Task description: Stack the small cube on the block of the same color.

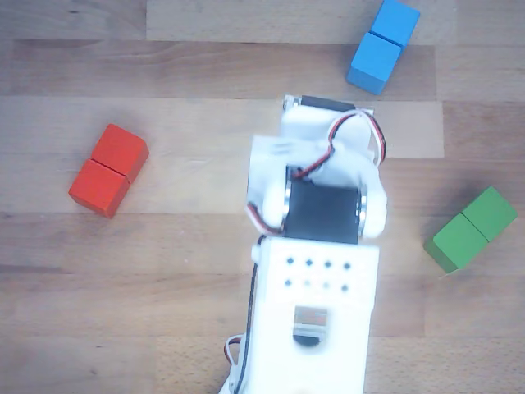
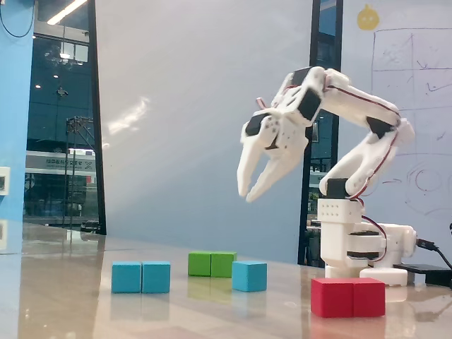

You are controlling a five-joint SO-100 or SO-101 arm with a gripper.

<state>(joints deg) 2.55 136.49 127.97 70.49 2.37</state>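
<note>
Four blocks on the wooden surface [image 2: 63,282], none touched. Claw [image 2: 252,192] raised high, well above everything, fingers shut at the tips and holding nothing. Small cube [image 2: 249,276] resting alone in the fixed view, just right of the green oblong block [image 2: 212,264] and nearer the camera; hidden under the arm [image 1: 316,271] in the other view. Blue oblong block [image 2: 141,277] with a middle seam lying to the left of that cube in the fixed view, a clear gap between them; seen at the top edge in the other view [image 1: 382,45]. Red oblong block [image 2: 348,296] lying nearest the camera, in front of the arm's base [image 2: 364,247].
</note>
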